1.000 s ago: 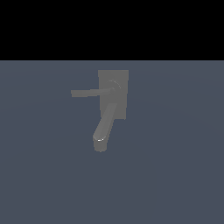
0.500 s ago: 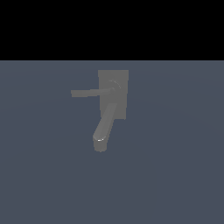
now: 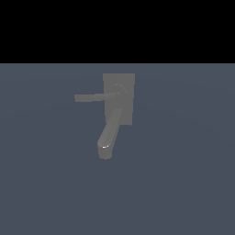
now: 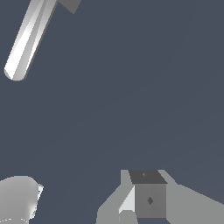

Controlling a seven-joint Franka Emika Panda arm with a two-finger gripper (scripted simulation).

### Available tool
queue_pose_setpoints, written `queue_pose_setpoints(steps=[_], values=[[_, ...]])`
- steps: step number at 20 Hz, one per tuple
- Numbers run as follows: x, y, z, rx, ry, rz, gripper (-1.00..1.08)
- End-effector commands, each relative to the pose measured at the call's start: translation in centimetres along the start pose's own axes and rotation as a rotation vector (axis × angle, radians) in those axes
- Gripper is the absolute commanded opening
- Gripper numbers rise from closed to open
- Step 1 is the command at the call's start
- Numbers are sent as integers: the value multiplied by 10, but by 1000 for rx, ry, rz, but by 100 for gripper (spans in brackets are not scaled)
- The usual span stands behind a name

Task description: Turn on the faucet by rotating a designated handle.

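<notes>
No brand, label or writing shows on anything here; the faucet is plain glossy grey. The faucet (image 3: pixel 118 98) sits on the flat blue-grey ground (image 3: pixel 183 183) a little above the middle of the exterior view, its rectangular back plate upright behind the other parts. The handle (image 3: pixel 96 97) is a thin flat bar running from a round hub on the plate out toward the exterior view's left, lying nearly level. The thick spout (image 3: pixel 109 135) slants down from the plate and ends in a rounded tip. Compared with the frames half a second and a second ago, the faucet, handle and spout stand exactly as they did; nothing has turned. No arm appears in the exterior view. In the wrist view a pale bar of the faucet (image 4: pixel 27 39) crosses one corner, and one of the fingers (image 4: pixel 146 199) shows at the edge, well apart from it; whether the fingers are apart or together cannot be told.
</notes>
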State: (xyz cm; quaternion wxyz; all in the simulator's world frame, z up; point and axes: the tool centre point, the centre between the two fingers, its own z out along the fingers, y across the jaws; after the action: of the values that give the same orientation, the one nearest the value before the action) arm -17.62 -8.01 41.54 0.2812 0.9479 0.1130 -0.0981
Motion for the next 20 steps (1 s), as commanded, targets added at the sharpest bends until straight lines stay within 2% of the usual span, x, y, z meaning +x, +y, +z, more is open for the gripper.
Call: queue_pose_setpoints(steps=[1,11,20], values=[[10,4,5,-65,-12,-36,-100],[56,12,21,-324,-48,-194,-100],[102,9,27,-559,-61,-355,-100]])
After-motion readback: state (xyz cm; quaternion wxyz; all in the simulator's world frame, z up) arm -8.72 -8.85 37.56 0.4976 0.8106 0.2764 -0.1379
